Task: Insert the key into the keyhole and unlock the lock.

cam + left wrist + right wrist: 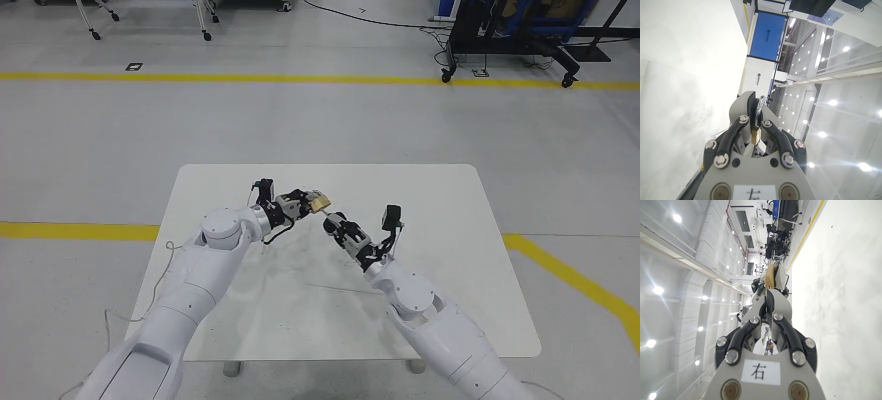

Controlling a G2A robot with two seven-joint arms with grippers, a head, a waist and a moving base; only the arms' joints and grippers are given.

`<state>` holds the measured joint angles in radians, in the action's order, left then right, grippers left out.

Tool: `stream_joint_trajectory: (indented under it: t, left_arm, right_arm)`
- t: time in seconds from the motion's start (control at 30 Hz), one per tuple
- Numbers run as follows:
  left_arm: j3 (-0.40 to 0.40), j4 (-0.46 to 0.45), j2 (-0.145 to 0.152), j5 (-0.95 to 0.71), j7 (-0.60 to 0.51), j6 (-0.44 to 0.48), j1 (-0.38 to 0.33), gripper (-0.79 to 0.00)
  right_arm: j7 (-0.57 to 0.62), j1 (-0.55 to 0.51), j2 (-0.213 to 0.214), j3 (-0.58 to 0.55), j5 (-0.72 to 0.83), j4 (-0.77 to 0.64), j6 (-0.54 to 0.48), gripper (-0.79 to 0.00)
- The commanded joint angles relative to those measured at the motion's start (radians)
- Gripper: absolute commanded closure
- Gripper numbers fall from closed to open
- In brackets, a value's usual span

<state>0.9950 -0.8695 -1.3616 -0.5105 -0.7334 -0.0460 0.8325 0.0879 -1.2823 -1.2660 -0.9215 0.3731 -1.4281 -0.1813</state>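
A small brass padlock (318, 202) is held in the air above the middle of the white table (440, 200). My left gripper (303, 204) is shut on it; the left wrist view has its brass body (755, 136) and silver shackle (759, 108) pinched between the fingers. My right gripper (331, 222) faces it from just beside, shut on a thin metal key (765, 294) whose tip touches the underside of the lock's body (770, 278). Most of the key is hidden between the black pads (770, 303).
The table is bare around both arms, with faint scuffs on its top. Its far edge and right edge (495, 250) lie a good way from the grippers. Yellow floor lines (300, 78) and wheeled racks stand beyond the table.
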Motion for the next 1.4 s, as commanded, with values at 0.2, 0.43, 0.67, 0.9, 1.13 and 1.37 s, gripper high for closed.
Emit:
stream_joint_trajectory:
  t: [0.2,0.43,0.67,0.9,1.13,1.37]
  left_arm:
    - [0.002,-0.02,0.001,0.029,0.011,-0.003,0.012,0.0]
    - [0.017,-0.033,0.003,0.041,0.029,0.005,0.02,0.0]
    - [0.021,-0.044,0.004,0.058,0.038,0.002,0.026,0.0]
    - [0.019,-0.054,0.003,0.082,0.05,0.003,0.032,0.0]
    - [0.013,-0.059,0.001,0.116,0.078,0.005,0.032,0.0]
    - [0.018,-0.065,-0.001,0.129,0.095,0.007,0.035,0.0]
  right_arm:
    - [-0.01,0.012,-0.012,-0.008,0.0,0.022,0.002,0.0]
    - [-0.006,0.005,-0.018,-0.024,-0.007,0.031,0.006,0.0]
    - [0.006,0.003,-0.026,-0.028,-0.013,0.03,0.017,0.0]
    - [-0.004,0.003,-0.033,-0.033,-0.037,0.035,0.026,0.0]
    - [-0.038,0.013,-0.043,-0.025,-0.082,0.046,0.056,0.0]
    - [-0.038,0.021,-0.054,-0.02,-0.091,0.051,0.069,0.0]
